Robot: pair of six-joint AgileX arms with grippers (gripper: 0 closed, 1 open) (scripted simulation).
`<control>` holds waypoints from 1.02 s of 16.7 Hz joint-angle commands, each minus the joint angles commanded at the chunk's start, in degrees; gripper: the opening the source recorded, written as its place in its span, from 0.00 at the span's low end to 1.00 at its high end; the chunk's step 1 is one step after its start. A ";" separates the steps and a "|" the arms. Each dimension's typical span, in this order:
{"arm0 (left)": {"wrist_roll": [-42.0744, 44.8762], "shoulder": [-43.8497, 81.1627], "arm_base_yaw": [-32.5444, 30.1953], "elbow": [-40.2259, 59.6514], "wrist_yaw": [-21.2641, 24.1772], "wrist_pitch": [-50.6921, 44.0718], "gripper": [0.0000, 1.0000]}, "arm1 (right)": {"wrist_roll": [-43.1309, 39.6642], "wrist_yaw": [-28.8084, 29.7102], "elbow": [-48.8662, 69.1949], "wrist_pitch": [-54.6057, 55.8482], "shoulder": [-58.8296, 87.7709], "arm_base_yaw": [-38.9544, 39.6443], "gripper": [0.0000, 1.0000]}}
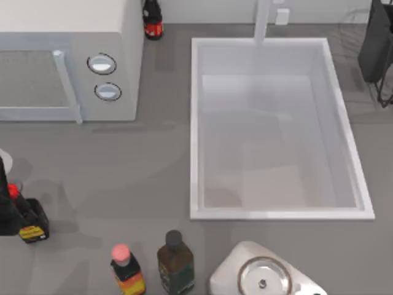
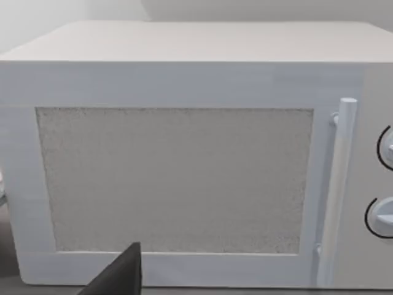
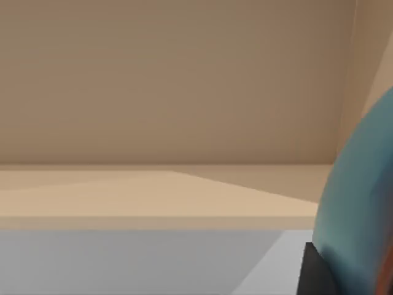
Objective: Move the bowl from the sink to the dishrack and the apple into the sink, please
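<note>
My right gripper, far right, pinches the bowl; next, set it on the rack. Left arm waits left.

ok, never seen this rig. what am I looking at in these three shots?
It is a simulated kitchen counter with two AgileX robot arms. The top view looks down at a slant. It shows a microwave, a white sink, several bottles and a steel lid. The dark shape at the left edge is probably the left arm, idle. The dishrack is in the top view's upper right corner.

The other two pictures come from cameras on the arms' wrists. The left wrist view faces the microwave door. The right wrist view has a blue curved surface close beside it, most likely the bowl. I cannot tell whether the bowl is gripped.
</note>
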 joint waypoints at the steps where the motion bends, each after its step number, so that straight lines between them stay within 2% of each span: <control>1: 0.00 0.00 0.00 0.00 0.00 0.00 1.00 | -0.01 0.34 -1.06 3.00 1.92 0.35 0.00; 10: 0.00 0.00 0.00 0.00 0.00 0.00 1.00 | -0.21 5.09 -14.94 36.54 20.37 4.43 0.00; 13: 0.00 0.00 0.00 0.00 0.00 0.00 1.00 | -0.17 6.06 -17.68 41.03 22.84 5.24 0.00; 17: 0.00 0.00 0.00 0.00 0.00 0.00 1.00 | -0.16 6.12 -17.84 41.27 22.95 5.30 0.00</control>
